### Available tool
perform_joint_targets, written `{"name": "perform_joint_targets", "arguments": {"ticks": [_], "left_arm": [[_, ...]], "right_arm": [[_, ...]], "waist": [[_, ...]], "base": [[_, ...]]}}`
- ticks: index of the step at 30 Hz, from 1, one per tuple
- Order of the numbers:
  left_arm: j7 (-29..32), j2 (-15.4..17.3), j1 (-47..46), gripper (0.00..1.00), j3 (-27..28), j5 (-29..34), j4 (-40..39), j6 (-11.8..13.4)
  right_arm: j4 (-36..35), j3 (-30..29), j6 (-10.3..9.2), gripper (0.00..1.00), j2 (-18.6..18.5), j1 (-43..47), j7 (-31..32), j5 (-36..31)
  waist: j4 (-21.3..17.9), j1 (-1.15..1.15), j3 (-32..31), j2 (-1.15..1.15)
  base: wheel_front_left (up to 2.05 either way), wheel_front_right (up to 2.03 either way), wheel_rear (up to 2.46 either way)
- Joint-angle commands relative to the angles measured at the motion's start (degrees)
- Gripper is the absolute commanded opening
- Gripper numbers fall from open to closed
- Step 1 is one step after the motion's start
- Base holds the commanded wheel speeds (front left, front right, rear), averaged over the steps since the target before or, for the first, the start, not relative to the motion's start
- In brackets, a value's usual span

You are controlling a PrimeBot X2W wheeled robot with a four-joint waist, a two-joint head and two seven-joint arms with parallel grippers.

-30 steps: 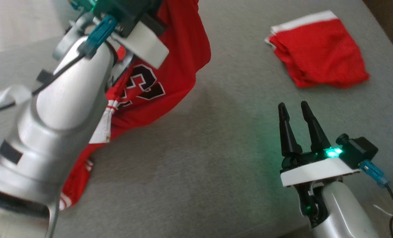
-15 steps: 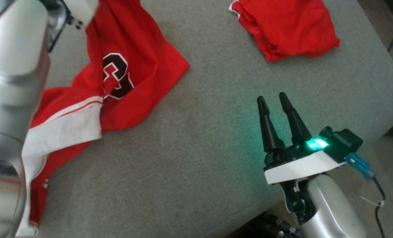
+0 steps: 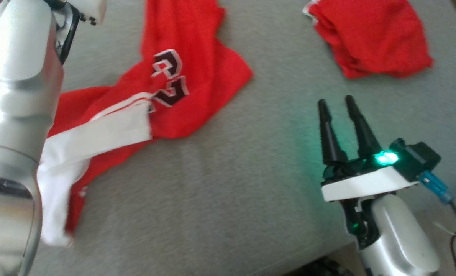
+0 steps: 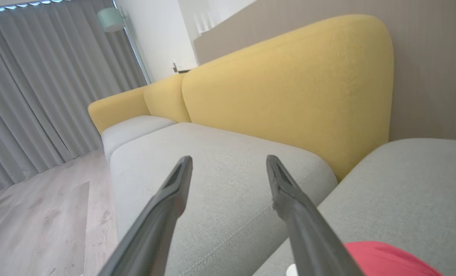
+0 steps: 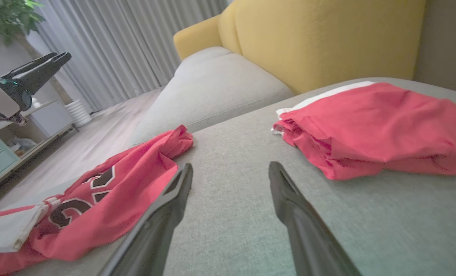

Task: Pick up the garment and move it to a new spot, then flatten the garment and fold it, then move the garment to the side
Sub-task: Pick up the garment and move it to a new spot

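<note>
**A:** Start at the left. State of the left claw (image 4: 228, 159)?

**B:** Its fingers stood wide apart with nothing between them. It hung above the seat (image 3: 232, 199), aimed at the yellow back (image 4: 289, 84). A red corner of cloth showed just under it.

**A:** Where was the jersey?

**B:** The jersey (image 3: 197, 76) lay loose and rumpled on the left half of the grey seat. Its long axis ran diagonally, with the near end by the left arm (image 3: 17, 96) and the far end toward the back. A white band (image 3: 97, 134) was turned over the near part.

**A:** Any writing?

**B:** There were dark numerals (image 3: 168, 78) with white edging, badly creased. They could have been a 2 and a 3, but I wasn't certain. No brand was legible.

**A:** And the right claw?

**B:** The right claw (image 3: 336, 100) had its fingers apart and was empty. It sat low over the front right of the seat, pointing toward the back. The jersey lay to its left, well apart, with bare seat between them.

**A:** What was at the far right?

**B:** A second red piece (image 3: 373, 38), folded and with white trim, lay ahead of the right claw. It was clear of the jersey.

**A:** Your judgement?

**B:** The left arm was the nearer one. Flattening looked to be next. The left claw would suit the near end of that diagonal, and the right claw would have to reach left for the far hem.
</note>
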Motion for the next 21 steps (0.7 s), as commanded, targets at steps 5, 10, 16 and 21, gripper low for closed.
{"name": "perform_joint_targets", "arguments": {"ticks": [5,10,16,21], "left_arm": [[-1.4,2.0,4.3,1.00,3.9,-3.5,-7.0,0.5],[-1.6,3.2,15.1,1.00,8.9,-7.3,-17.2,3.6],[-1.6,3.7,34.7,1.00,10.6,-7.8,-31.4,8.1],[-1.6,1.0,48.1,1.00,10.8,-8.2,-38.9,11.6]], "right_arm": [[-0.8,-3.0,-0.05,1.00,-0.2,-0.3,-0.6,-3.5],[0.3,-7.3,-0.05,1.00,-0.2,0.6,-0.6,-6.6],[1.5,-11.6,-0.05,1.00,-0.2,2.6,-0.6,-9.6],[2.5,-13.8,-0.05,1.00,-0.2,4.7,-0.6,-10.1]], "waist": [[9.4,0.00,-5.1,0.00],[15.7,0.00,-8.2,0.00],[22.1,0.00,-11.6,0.00],[24.9,0.00,-13.9,0.00]], "base": [[0.00,0.00,0.00],[0.00,0.00,0.00],[0.00,0.00,0.00],[0.00,0.00,0.00]]}}
